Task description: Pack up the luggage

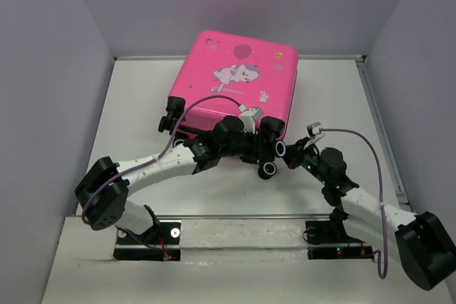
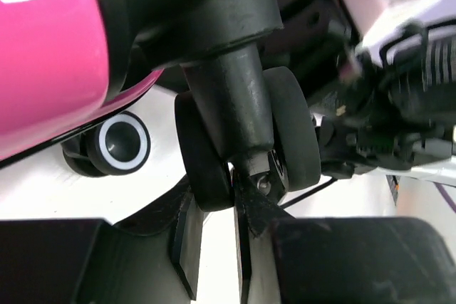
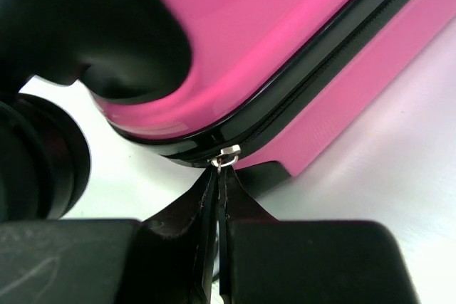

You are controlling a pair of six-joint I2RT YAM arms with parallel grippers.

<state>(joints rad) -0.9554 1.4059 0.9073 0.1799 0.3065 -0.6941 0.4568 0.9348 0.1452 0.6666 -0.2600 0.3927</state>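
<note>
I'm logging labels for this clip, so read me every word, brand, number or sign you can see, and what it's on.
No text can be read in any view.
The luggage: its cartoon print shows an animal and a balloon; any lettering in it is too small to read.
The wheel and zipper pull: no markings visible.

No words or numbers can be read in any of the views. The pink luggage (image 1: 235, 76), in the upper middle of the top view, has a cartoon animal (image 1: 235, 74) and a balloon (image 1: 242, 51) on it. The little marks near them are too small to read.
</note>
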